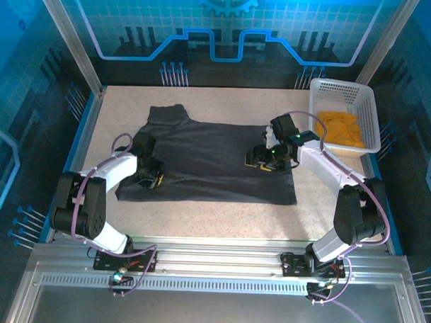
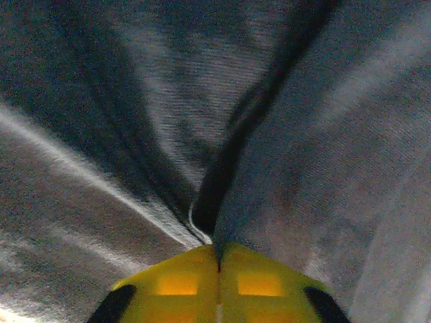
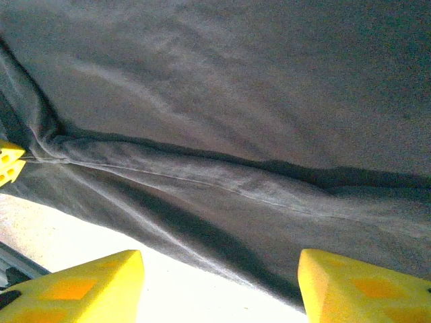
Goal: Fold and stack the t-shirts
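The dark charcoal-grey t-shirt (image 1: pixel 208 158) lies spread over the middle of the table, one sleeve pointing to the back left. My left gripper (image 1: pixel 153 175) is at the shirt's left part, near its front edge. In the left wrist view its yellow fingers (image 2: pixel 175 286) are pressed together, pinching a raised fold of the grey cloth (image 2: pixel 303 134). My right gripper (image 1: pixel 262 157) hovers over the shirt's right part. Its yellow fingers (image 3: pixel 74 289) stand wide apart with nothing between them, above the hem (image 3: pixel 222 249). The orange-yellow t-shirt (image 1: pixel 340 129) lies crumpled in the basket.
A white lattice basket (image 1: pixel 324 87) stands at the back right corner of the table. Bare speckled tabletop (image 1: pixel 220 218) runs in front of the shirt. Metal frame posts and rails border the table on both sides.
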